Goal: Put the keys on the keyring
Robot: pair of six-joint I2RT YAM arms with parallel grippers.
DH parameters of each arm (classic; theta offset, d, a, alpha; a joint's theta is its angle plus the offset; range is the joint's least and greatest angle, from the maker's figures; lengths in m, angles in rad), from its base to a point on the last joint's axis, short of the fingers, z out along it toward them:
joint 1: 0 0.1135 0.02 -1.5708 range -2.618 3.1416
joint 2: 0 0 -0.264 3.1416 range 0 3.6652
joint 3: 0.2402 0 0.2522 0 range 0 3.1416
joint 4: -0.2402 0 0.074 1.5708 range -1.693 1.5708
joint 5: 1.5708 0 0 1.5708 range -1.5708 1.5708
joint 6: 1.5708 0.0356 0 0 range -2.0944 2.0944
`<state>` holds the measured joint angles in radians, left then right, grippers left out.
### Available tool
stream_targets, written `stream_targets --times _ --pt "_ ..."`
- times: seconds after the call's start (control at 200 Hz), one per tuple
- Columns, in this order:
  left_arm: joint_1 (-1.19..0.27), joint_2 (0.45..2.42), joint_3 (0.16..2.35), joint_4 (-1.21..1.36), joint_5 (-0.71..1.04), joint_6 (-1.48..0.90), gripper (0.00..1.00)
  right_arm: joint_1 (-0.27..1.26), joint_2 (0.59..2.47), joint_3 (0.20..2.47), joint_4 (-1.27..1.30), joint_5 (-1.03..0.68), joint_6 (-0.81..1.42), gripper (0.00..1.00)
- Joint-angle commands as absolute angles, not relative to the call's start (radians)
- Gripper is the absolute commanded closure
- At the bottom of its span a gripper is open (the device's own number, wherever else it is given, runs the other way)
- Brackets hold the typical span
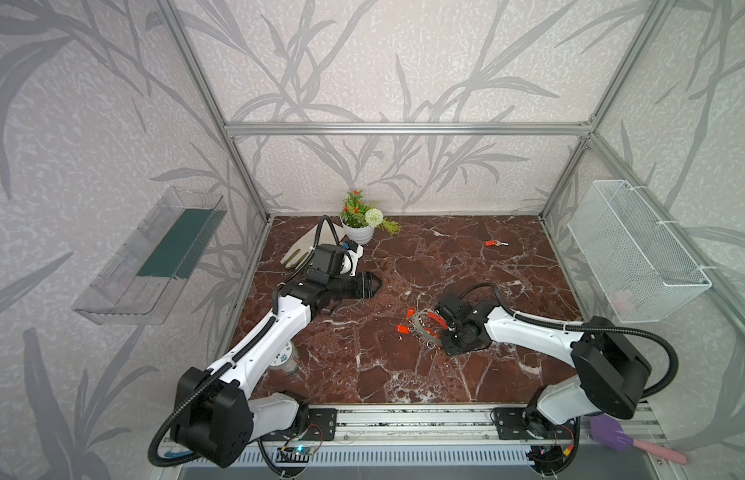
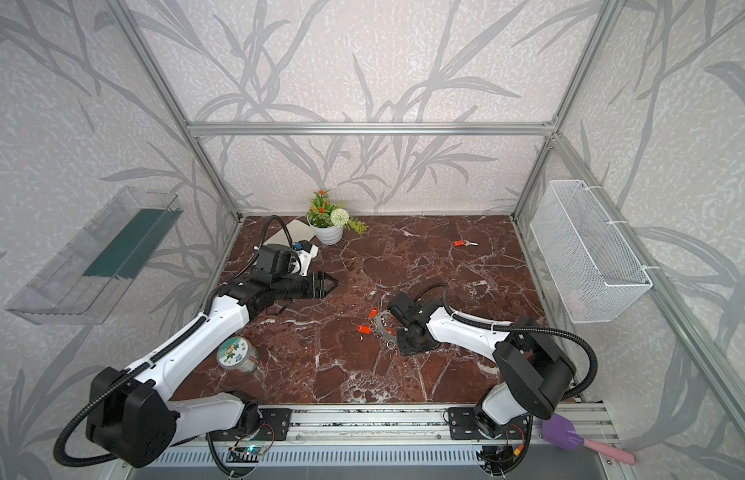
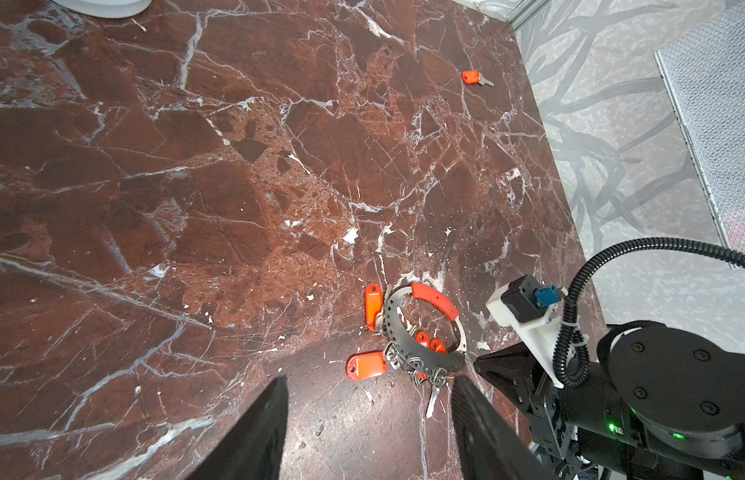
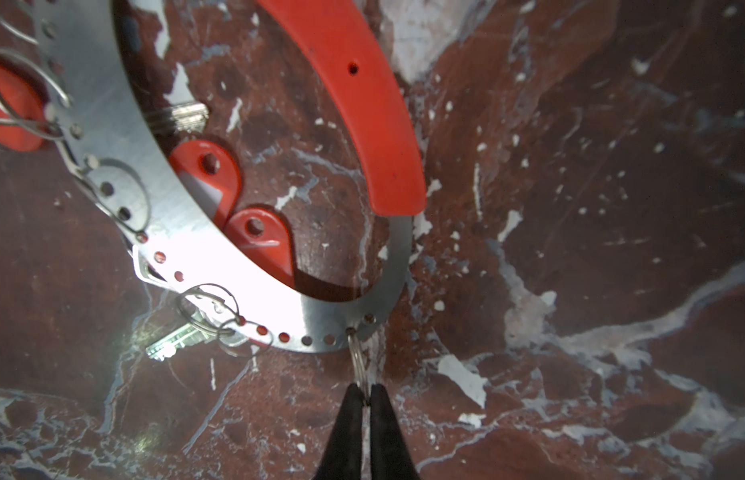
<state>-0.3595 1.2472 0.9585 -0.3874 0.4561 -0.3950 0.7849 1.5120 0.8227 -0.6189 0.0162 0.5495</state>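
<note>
Lying flat on the brown marble desk (image 1: 445, 374), the grey metal keyring (image 4: 175, 237) with curved red sleeve has its small wire ring (image 4: 357, 357) pinched by the right pincer (image 4: 366, 397). The left pincer (image 3: 371, 386) hangs spread. A loose orange-headed key (image 1: 495, 243) far back points its blade rightward.

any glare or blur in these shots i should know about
Right wrist view: hard glare whites out part of the grey perforated metal keyring; the black right gripper, shut on a small wire ring, is soft-focused. Left wrist view: the open left gripper is blurred, the red-brown marble table sharp. Both top views: even light, no glare.
</note>
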Motion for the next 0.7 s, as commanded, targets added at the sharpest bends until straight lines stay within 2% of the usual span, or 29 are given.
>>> stream_targets --times 0.0,0.695 --pt "-0.365 1.235 0.962 -0.373 0.470 -0.396 0.37 0.792 1.494 0.818 -0.616 0.037 0.543 0.91" --pt "-0.368 1.209 0.953 -0.383 0.468 -0.398 0.37 0.793 1.506 0.812 -0.572 0.029 0.543 0.91"
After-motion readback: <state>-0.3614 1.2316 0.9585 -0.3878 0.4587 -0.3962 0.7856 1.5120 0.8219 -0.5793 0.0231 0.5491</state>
